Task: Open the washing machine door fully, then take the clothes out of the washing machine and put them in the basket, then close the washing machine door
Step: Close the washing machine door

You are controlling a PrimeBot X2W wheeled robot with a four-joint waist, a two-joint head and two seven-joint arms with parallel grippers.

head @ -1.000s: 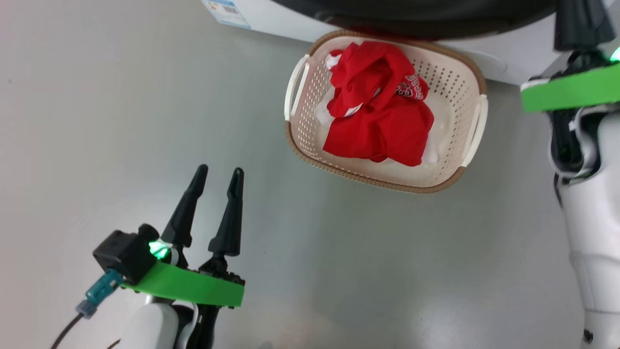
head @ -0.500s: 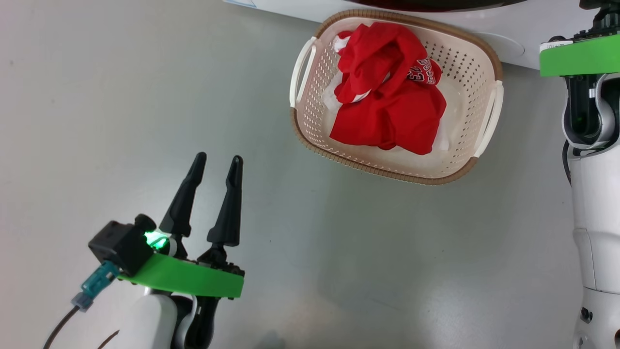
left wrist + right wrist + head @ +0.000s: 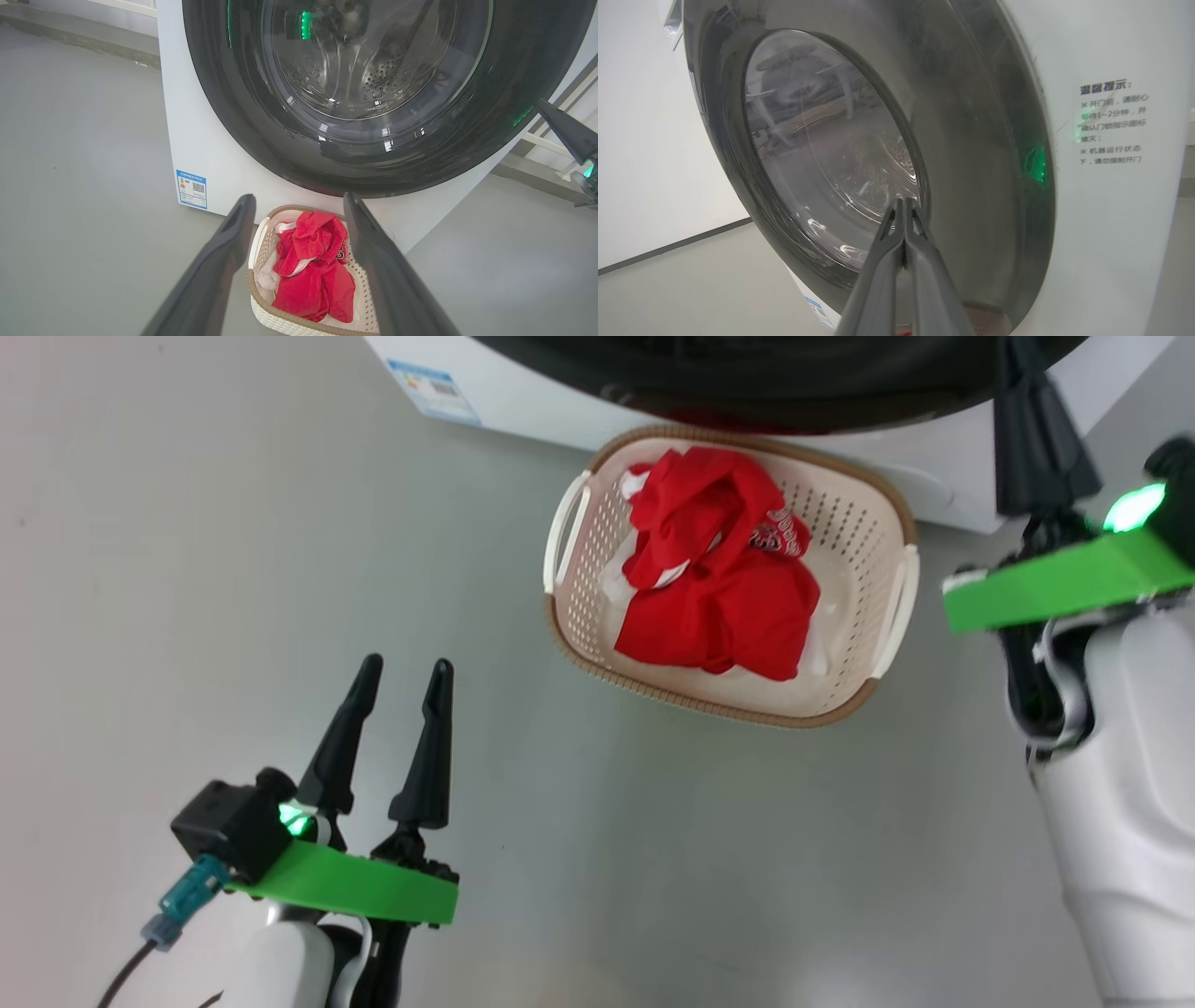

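Observation:
The washing machine (image 3: 523,392) fills the top of the head view, and its black-rimmed washing machine door (image 3: 514,93) lies against the white front. Directly below it on the floor stands the basket (image 3: 709,705), holding the red clothes (image 3: 719,588) with some white cloth underneath. My left gripper (image 3: 403,663) hovers open and empty over the floor, left of and nearer than the basket. My right gripper (image 3: 903,200) is shut on nothing, its tips pointing at the door's glass near the inner rim; whether they touch I cannot tell.
Grey floor (image 3: 187,523) stretches bare to the left and in front of the basket. A blue label (image 3: 191,189) marks the machine's lower left corner. White steps or rails (image 3: 556,149) lie to the right of the machine. My right forearm (image 3: 1120,803) stands right of the basket.
The head camera tipped down and back up, shifting the whole picture. My shut right gripper now sits somewhat closer to the basket's side. The left gripper stays open in place.

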